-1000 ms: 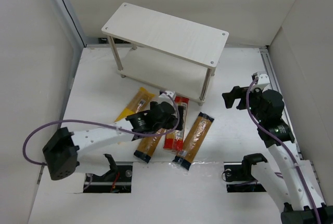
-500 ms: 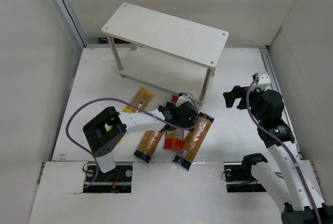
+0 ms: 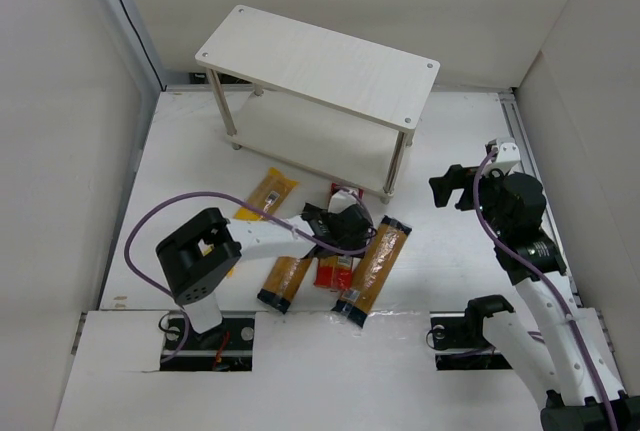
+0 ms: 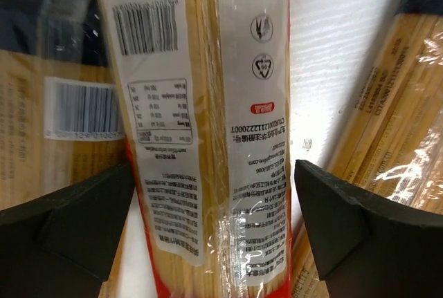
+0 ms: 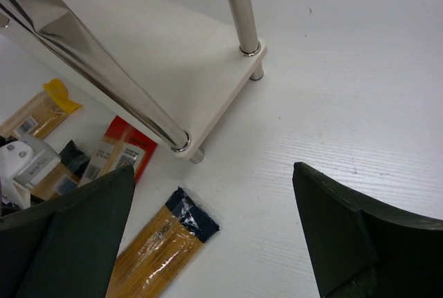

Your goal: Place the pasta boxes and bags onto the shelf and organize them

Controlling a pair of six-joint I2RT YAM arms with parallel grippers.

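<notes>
From the top, we see the shelf standing at the far side of the white tabletop. All four long packs lie on the tabletop in front of it. The yellow bag is on the left. Next comes the first clear bag of brown spaghetti, then the red pack, then the second clear bag on the right. The left end effector is low over the far half of the red pack. The right end effector is up in the air on the right, well apart from the packs. From the left wrist, we see the left end effector spread open, with one black finger on each side of the red pack. The pack lies between them with its white label and bar code facing up. We cannot tell if the fingers touch it. The first clear bag lies on one side and the second clear bag on the other. From the right wrist, we see the right end effector wide open with nothing in it, above the bare tabletop. The lower board of the shelf and a shiny metal leg are close by. Past them lie the red pack, the yellow bag and the dark end of the second clear bag.
</notes>
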